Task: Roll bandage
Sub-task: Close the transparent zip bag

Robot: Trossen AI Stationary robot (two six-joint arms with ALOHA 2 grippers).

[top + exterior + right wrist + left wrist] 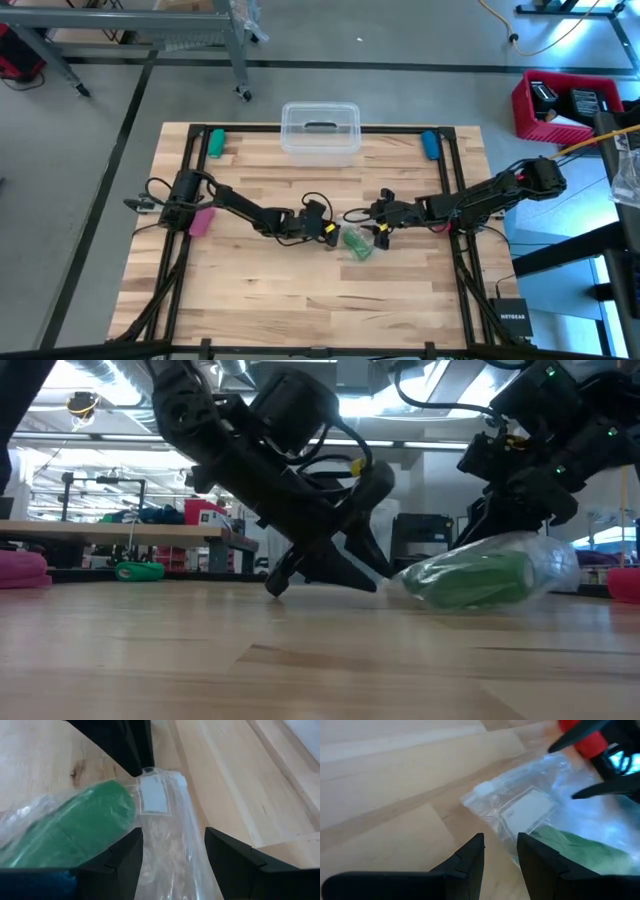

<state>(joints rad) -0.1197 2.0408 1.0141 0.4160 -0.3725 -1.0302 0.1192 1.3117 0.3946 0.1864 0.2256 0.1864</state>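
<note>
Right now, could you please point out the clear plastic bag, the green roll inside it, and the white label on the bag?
clear plastic bag (172, 855), right wrist view, its crinkled empty part
green roll (75, 827), right wrist view, its rounded side
white label (527, 810), left wrist view, its middle

A workshop or lab: bare concrete floor (90, 150), a metal frame on wheels (215, 50), a red crate (560, 105), ceiling ducts (100, 375) and a long workbench (110, 532) behind.

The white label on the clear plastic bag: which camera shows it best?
The left wrist view: the white label faces that camera, on the clear plastic bag. The right wrist view shows it smaller and at a slant. The high view shows only the small bag, and the low view shows the bag side-on, with no label visible.
</note>
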